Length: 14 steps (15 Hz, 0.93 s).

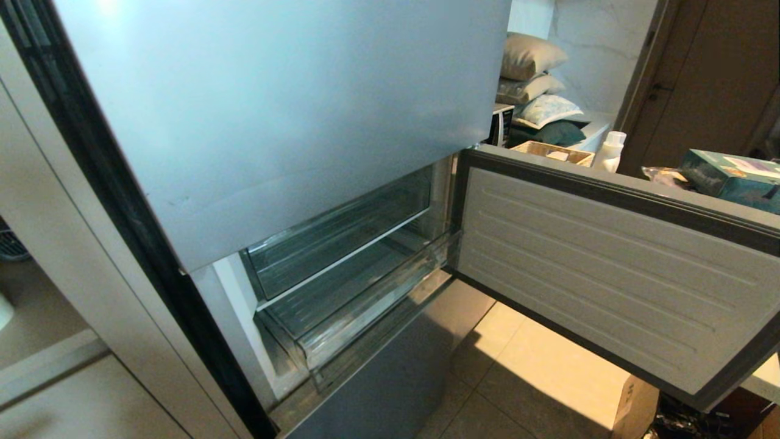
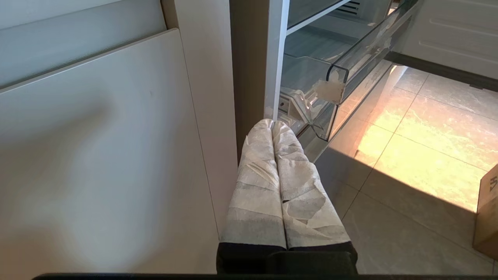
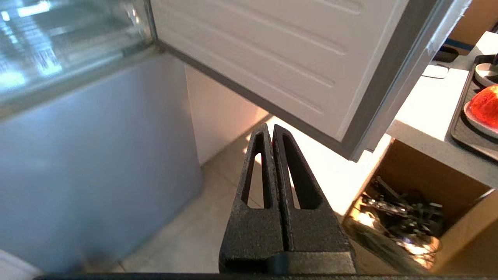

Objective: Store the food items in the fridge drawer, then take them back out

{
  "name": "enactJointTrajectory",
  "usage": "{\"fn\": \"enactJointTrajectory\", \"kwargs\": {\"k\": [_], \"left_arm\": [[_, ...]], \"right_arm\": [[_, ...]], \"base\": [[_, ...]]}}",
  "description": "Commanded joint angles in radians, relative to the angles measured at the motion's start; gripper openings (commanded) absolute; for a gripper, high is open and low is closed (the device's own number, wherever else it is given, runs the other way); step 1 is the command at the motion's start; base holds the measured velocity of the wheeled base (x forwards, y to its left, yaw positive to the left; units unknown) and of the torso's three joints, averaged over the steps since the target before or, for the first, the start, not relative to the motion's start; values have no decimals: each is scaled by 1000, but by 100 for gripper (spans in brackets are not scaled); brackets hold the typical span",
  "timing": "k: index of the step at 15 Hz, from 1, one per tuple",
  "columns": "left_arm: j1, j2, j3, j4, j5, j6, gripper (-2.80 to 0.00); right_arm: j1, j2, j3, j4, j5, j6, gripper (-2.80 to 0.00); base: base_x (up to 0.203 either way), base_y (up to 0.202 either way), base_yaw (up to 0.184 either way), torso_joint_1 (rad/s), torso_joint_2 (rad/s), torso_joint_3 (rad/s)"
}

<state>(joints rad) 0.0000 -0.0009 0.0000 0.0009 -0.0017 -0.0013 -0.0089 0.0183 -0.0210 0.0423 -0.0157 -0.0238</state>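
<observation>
Fridge drawer (image 1: 341, 317) sits lower centre of the head view, slid partly out, nothing visible in it. One red food item (image 3: 484, 105) rests on a plate at the right edge of our right wrist view. Left claw (image 2: 272, 125) and right claw (image 3: 269, 130) both pressed together, holding nothing. We judge the item light, soft, bruisable: grip gently across its middle.

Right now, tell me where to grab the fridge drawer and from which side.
Grip the clear front lip of the fridge drawer, probably from the open front and slightly above. The lip runs along the drawer's whole front edge and juts past the compartment above. The open door stands to the right, so approach left of it.
</observation>
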Motion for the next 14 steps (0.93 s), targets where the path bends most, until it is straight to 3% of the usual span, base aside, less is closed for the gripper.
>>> {"fn": "enactJointTrajectory", "kwargs": {"k": [1,5,7,9,12,14], "left_arm": [[0,1,2,1,0,0,-280],[0,2,2,1,0,10,-280],[0,1,-9,1,-16,67,-280],[0,33,-108,11,-100,73,-280],[-5,258,-244,8,-216,61,-280],[-9,429,-296,6,-355,66,-280]], "right_arm": [[0,-18,1,4,-1,18,-280],[0,-18,1,4,-3,35,-280],[0,-18,1,4,-4,47,-280],[0,-18,1,4,-10,62,-280],[0,-18,1,4,-10,64,-280],[0,-18,1,4,-13,59,-280]], "base": [[0,0,0,0,0,0],[0,0,0,0,0,0],[0,0,0,0,0,0],[0,0,0,0,0,0],[0,0,0,0,0,0],[0,0,0,0,0,0]]}}
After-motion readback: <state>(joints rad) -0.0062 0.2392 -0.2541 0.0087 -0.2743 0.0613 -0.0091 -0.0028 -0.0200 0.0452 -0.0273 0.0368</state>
